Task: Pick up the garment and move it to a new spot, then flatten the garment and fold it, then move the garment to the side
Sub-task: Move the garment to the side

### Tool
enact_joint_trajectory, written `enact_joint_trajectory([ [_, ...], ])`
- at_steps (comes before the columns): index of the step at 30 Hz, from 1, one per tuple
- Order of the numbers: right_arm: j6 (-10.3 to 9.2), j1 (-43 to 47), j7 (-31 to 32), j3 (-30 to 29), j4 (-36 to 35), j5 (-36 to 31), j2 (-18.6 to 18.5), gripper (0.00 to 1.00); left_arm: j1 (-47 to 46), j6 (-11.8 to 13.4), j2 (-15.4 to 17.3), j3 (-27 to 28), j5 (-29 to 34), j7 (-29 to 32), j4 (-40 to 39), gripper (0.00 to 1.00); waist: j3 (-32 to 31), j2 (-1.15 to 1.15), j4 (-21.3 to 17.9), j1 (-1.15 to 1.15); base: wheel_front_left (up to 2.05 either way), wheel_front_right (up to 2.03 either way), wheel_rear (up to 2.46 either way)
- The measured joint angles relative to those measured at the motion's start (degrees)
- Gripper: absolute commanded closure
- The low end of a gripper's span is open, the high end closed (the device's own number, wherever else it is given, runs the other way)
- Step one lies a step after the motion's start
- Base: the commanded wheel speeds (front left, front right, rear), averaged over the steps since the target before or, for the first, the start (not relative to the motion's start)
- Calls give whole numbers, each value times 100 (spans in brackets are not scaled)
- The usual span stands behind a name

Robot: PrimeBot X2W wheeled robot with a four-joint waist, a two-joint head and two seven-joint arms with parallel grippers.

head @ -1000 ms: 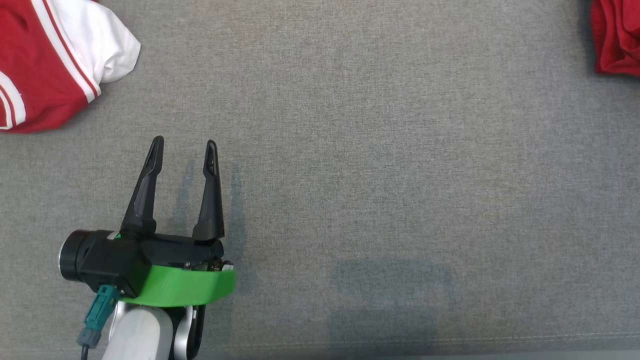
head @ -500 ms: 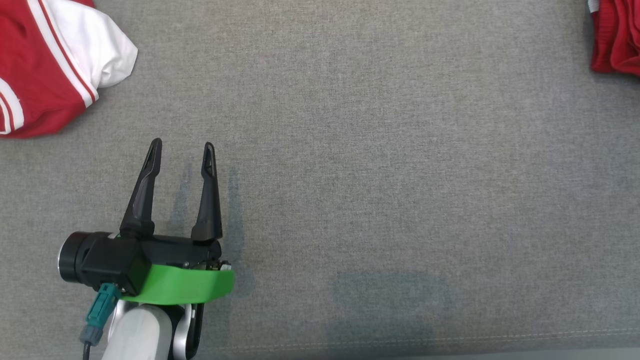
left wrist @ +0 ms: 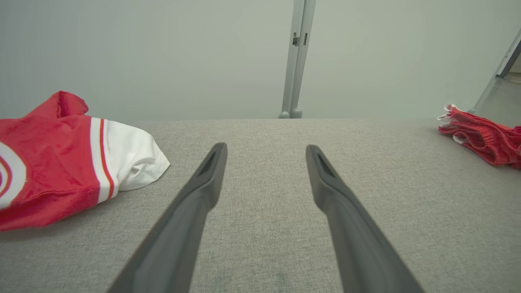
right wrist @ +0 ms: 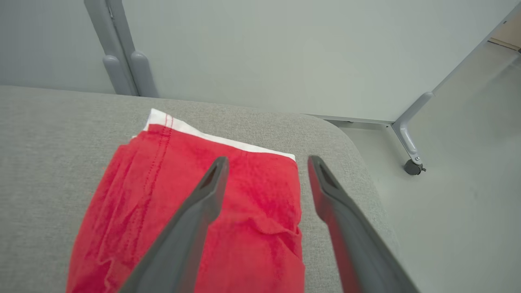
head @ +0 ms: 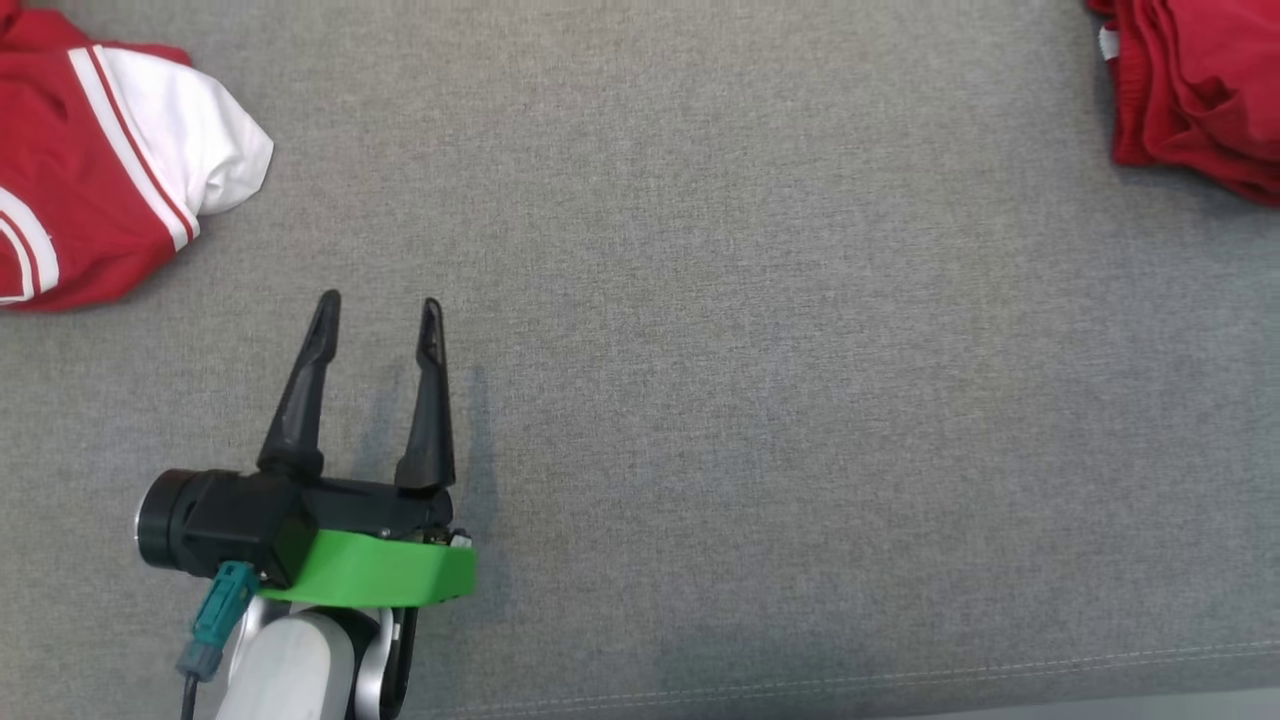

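Two garments lay well apart on the grey fabric surface (head: pixel 750 350), and we had eyes on both! Our right gripper (right wrist: pixel 267 159) hung over the folded red garment (right wrist: pixel 138 195), fingers spread, clamping nothing. It was a neat red stack with a white hem showing at its far edge, near the surface's rounded corner. Far left, the crumpled red-and-white garment (head: pixel 90 190) sat bunched, a white sleeve with red stripes poking out. Our left gripper (head: pixel 380 302) hovered nearby, fingers parted and empty.
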Motion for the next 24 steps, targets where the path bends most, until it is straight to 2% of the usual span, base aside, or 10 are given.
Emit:
enact_joint_trajectory([
  [7, 75, -14, -584, -88, -281, 57, 482, 0, -186, -92, 0, -79, -56, 0, 176, 0, -321, 0, -119, 0, 0, 0, 0],
  [14, 108, 135, -749, -59, -580, 53, 1004, 0, -240, -99, -1, -63, -138, -15, 460, 0, -698, 0, -276, 0, 0, 0, 0],
  [19, 1, 605, -794, -64, -889, 56, 1455, 0, -238, -88, -1, 1, -358, -16, 670, 0, -1050, 0, -413, 0, 0, 0, 0],
  [24, -183, 1134, -797, -335, -1254, 113, 1599, 0, -228, -42, -2, 94, -444, -15, 820, 0, -1355, 0, -485, 0, 0, 0, 0],
])
